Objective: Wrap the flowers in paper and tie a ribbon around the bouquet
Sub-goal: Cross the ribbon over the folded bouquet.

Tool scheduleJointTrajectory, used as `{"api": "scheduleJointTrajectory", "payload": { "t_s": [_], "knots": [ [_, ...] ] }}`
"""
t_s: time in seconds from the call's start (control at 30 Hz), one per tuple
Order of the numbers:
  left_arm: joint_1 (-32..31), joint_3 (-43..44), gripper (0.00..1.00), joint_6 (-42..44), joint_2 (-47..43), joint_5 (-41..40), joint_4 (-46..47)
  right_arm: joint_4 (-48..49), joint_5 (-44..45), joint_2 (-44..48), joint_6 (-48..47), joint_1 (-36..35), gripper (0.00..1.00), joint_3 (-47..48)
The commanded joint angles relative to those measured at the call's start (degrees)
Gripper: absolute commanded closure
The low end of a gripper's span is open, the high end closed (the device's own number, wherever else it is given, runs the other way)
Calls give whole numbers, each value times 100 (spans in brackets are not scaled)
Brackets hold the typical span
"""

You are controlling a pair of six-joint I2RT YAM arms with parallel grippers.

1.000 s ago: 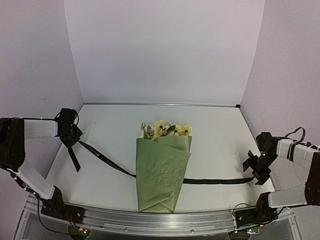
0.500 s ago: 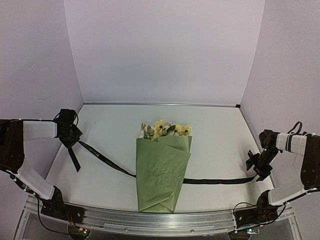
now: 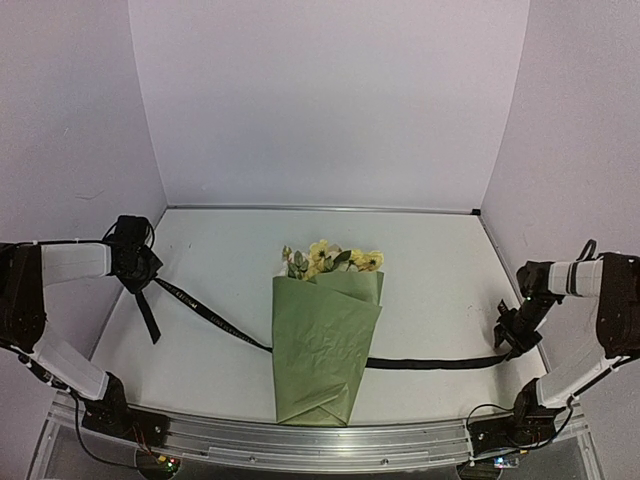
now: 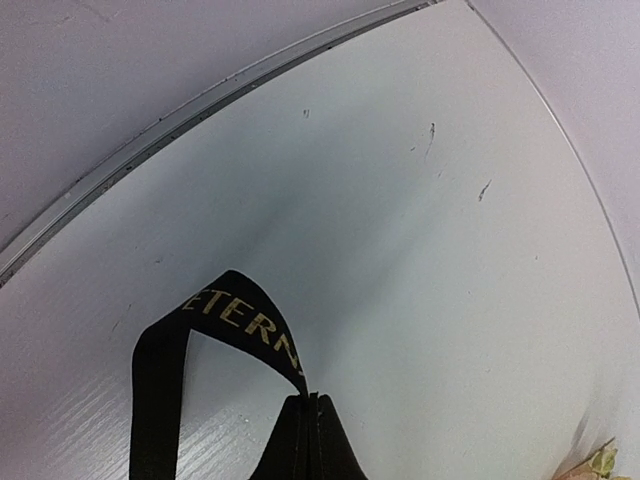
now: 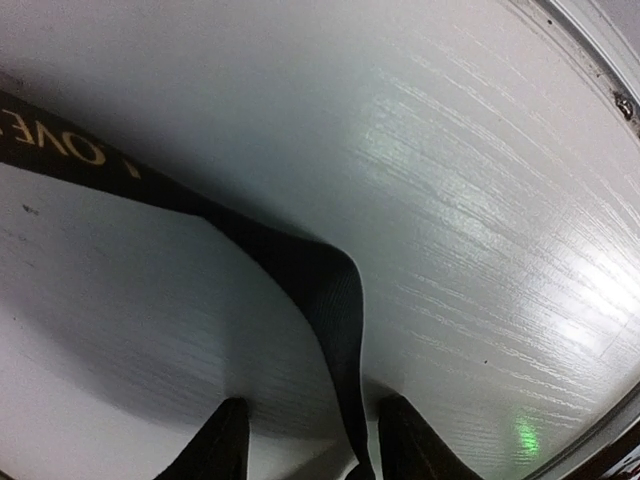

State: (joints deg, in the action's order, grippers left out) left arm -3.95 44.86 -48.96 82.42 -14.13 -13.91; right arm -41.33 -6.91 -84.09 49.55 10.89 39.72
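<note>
**Right tool** (image 5: pixel 312 445): standing part-open, fingers straddling the ribbon (image 5: pixel 320 270) near its end and not yet pinching it.

**Ribbon:** humping up off the table (image 5: pixel 470 150) just ahead of the tool, then running away flat and passing under the bouquet (image 3: pixel 330 370).

**Handling, judged:** thin, limp, light fabric, likely slipping unless pinched flat across its width close to the free end.

**Bouquet:** lying well beyond the tool, mid-table.

**Container:** the paper (image 3: pixel 310 320) cone is holding the flowers (image 3: pixel 325 258), with blossoms showing at the wide far end. It is probably creasing easily.

**Left tool** (image 4: pixel 312 405): farthest off, clamping the ribbon's other end, with a loop rising from the shut jaws.
</note>
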Motion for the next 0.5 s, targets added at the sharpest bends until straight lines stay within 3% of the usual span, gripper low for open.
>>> {"api": "scheduleJointTrajectory", "payload": {
  "t_s": [0.0, 0.1, 0.3, 0.47],
  "knots": [
    [19, -34, 100, 175, -244, -197, 44, -17, 125, -104, -102, 26, 74, 232],
    [21, -14, 100, 267, -317, -210, 86, -16, -37, -67, -286, 26, 99, 405],
    [11, 165, 100, 859, -649, 137, 577, -7, -374, 544, -600, -200, 100, 898],
    [-378, 465, 100, 1634, -952, 824, 1314, -50, -382, 928, -928, -1133, 100, 1608]
  ]
}}
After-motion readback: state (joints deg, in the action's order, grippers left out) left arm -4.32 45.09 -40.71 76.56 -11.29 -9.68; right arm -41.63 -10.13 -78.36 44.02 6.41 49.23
